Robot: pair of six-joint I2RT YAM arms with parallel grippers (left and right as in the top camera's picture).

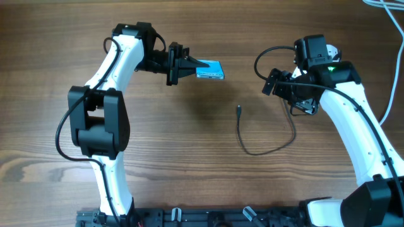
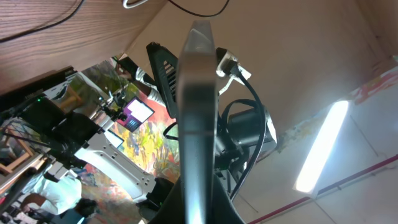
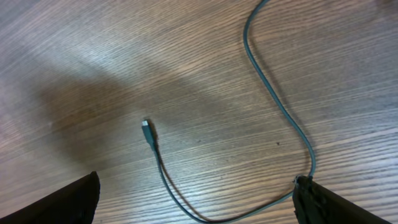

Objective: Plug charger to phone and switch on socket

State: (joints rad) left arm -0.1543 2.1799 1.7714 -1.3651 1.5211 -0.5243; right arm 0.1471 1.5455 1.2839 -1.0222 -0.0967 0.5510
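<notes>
My left gripper is shut on the phone, holding it tilted above the table with its cyan screen showing. In the left wrist view the phone appears edge-on between the fingers. The charger, a thin black cable, lies looped on the table with its plug tip free. My right gripper is open above the cable; in the right wrist view the plug tip lies between the spread fingers, and the cable runs by the right finger. The socket is hidden behind the right wrist.
A thick white lead runs along the far right edge of the wooden table. The robots' own black cables loop beside each arm. The phone's shadow falls on the table in front of it.
</notes>
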